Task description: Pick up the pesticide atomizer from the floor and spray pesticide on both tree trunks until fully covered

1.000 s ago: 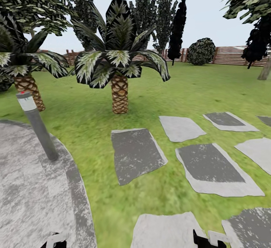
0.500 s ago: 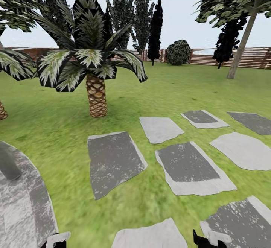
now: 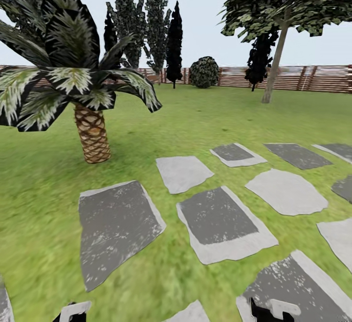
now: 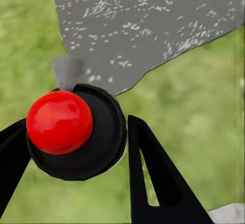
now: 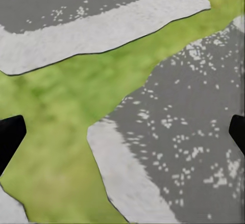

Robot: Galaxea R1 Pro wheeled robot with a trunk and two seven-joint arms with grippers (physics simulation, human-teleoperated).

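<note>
In the left wrist view my left gripper is shut on the pesticide atomizer, a black round body with a shiny red knob and a small grey nozzle. Both black fingers press against its sides, above grass and a grey stone. My right gripper is open, its fingertips wide apart over a stepping stone and grass. One tree stands far off at the right of the lawn, its thin-looking leaning trunk in front of the fence. Parts of both grippers peek in at the bottom edge of the head view.
A short palm with a scaly trunk stands close at the left. Several grey stepping stones lie in the grass ahead and to the right. A brown slat fence bounds the lawn, with dark cypresses and a round shrub before it.
The camera has swung right, so the whole scene slid left. The grey bollard lamp and paved circle left the view, and the leaning tree moved further in from the right.
</note>
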